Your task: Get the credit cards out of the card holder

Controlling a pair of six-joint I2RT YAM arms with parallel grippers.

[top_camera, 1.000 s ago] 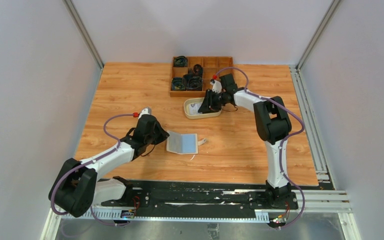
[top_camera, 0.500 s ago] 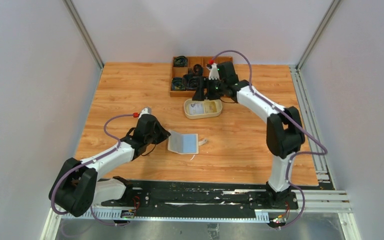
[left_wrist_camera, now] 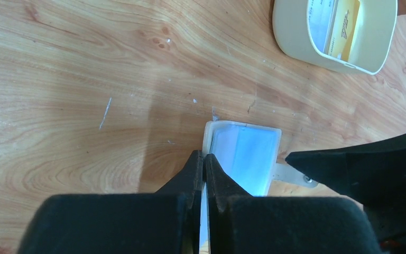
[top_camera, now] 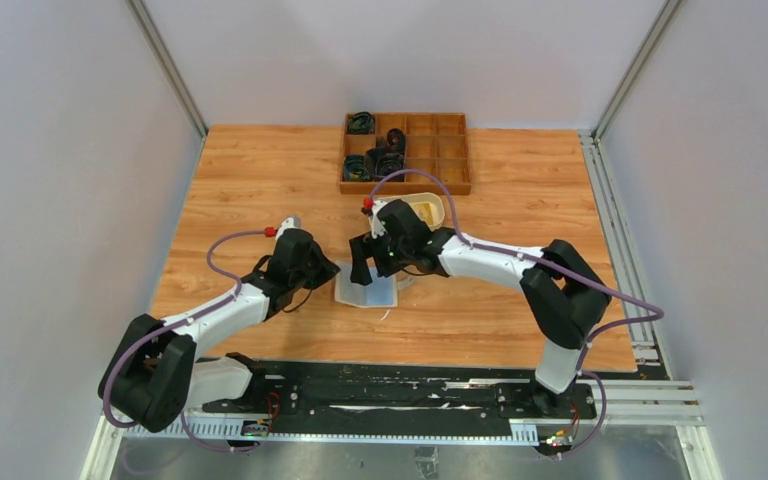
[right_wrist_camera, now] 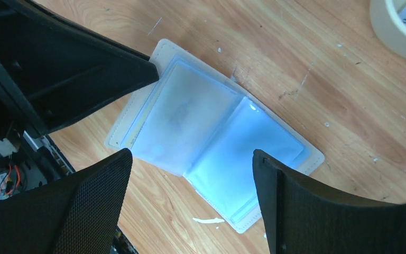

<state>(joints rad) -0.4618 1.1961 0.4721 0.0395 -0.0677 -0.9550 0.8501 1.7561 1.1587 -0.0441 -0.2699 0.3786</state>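
Left pincer (left_wrist_camera: 203, 159) clenched on edge of wallet (top_camera: 368, 291), lying open on table (top_camera: 260, 180); right pincer (right_wrist_camera: 191, 153) spread wide above cards (right_wrist_camera: 177, 114); risk: fingers snag sleeve, wallet slips thin pinch.

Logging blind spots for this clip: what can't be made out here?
Cards left in the card holder: right wrist view, its hazy sleeves hide the count.
Dish contents: top view, right arm covers part; left wrist view, top edge cuts it off.
Holder's near edge: left wrist view, behind the left gripper.
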